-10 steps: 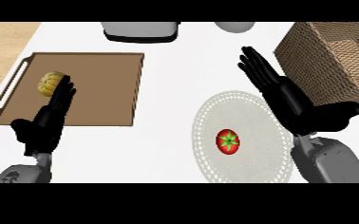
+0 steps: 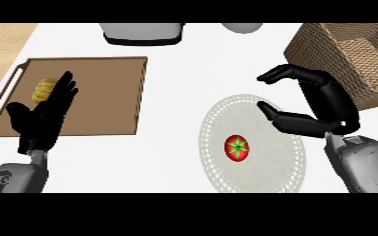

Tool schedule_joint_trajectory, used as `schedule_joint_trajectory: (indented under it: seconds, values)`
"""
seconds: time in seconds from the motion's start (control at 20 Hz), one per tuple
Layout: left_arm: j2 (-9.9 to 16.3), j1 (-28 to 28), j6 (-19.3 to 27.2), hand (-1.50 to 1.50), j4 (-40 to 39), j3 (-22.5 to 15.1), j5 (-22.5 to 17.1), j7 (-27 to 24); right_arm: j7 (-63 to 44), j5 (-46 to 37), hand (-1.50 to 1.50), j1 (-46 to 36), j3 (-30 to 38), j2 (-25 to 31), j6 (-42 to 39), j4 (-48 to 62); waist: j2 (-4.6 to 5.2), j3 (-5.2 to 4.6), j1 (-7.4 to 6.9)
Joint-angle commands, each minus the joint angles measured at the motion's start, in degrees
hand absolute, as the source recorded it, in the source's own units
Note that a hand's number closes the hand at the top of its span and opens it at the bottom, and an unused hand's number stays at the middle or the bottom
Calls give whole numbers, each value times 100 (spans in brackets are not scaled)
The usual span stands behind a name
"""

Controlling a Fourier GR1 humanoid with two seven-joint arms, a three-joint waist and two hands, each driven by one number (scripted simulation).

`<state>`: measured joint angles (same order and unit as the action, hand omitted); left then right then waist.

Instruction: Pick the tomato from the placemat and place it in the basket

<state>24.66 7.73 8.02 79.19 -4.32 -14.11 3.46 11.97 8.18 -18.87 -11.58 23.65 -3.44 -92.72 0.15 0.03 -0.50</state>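
A red tomato (image 2: 237, 148) with a green star-shaped top lies on the round white placemat (image 2: 221, 120) at the lower right of the counter. A brown wicker basket (image 2: 341, 55) stands at the far right. My right hand (image 2: 319, 110) hovers over the placemat's right side, up and right of the tomato and apart from it, with fingers and thumb curved into an open claw that holds nothing. My left hand (image 2: 46, 112) rests open at the lower left, fingers up, over the wooden board.
A wooden cutting board (image 2: 96, 95) lies at the left with a yellow food item (image 2: 44, 89) partly behind my left hand. A grey appliance (image 2: 142, 32) and a grey rounded object (image 2: 242, 27) sit at the counter's back edge.
My right hand has turned and curled from flat, straight fingers into a claw shape above the placemat. The left hand has shifted and turned a little, and the tomato stays where it was.
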Motion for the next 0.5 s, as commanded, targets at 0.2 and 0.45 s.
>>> schedule_joint_trajectory:
  seconds: [0.2, 0.45]
  values:
    - [30, 388, -84, 0, -163, 76, -125, 577, -486, -3032, -150, -113, -1905, -1721, 2471, -69, -38, -14, 34]
    - [25, 366, -169, 0, -100, 181, -220, 701, -3280, -3487, -150, -1062, -1705, -1858, 1810, -531, -62, -20, 75]
